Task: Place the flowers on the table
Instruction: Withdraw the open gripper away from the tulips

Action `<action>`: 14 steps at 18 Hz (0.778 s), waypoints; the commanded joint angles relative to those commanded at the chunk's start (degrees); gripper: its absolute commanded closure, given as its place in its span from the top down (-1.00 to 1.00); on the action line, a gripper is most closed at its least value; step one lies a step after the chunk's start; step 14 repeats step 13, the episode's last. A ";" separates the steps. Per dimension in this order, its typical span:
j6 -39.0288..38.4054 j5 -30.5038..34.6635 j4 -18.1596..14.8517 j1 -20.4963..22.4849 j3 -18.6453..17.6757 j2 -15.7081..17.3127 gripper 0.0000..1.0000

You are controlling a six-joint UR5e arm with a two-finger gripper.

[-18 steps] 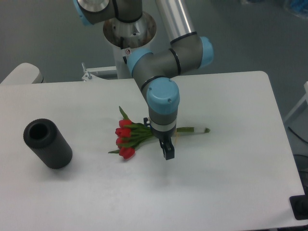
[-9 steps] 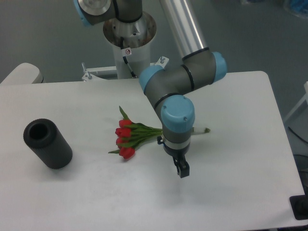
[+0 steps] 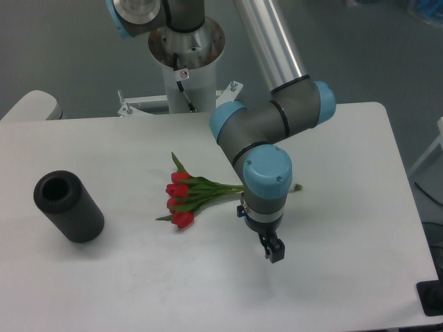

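Here the tool (image 3: 274,252) holds nothing, its opening unclear, beside the flowers (image 3: 187,196).

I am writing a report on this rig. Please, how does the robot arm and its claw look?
The arm has dark grey joints with light blue caps and a shiny silver tube as its upper link. A pale ring sits at the wrist. The claw is small and black. On the silver base is a small round sticker.

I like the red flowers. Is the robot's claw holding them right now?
No, the flowers lie flat on the table, and the claw hangs off to their right with nothing in it.
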 joint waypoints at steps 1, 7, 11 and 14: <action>-0.18 -0.18 0.00 0.00 0.44 -0.35 1.00; -1.15 -0.18 0.17 -0.09 0.89 -0.80 1.00; -1.15 -0.09 0.52 -0.17 0.09 -0.71 1.00; -1.15 -0.09 0.61 -0.18 0.09 -0.71 1.00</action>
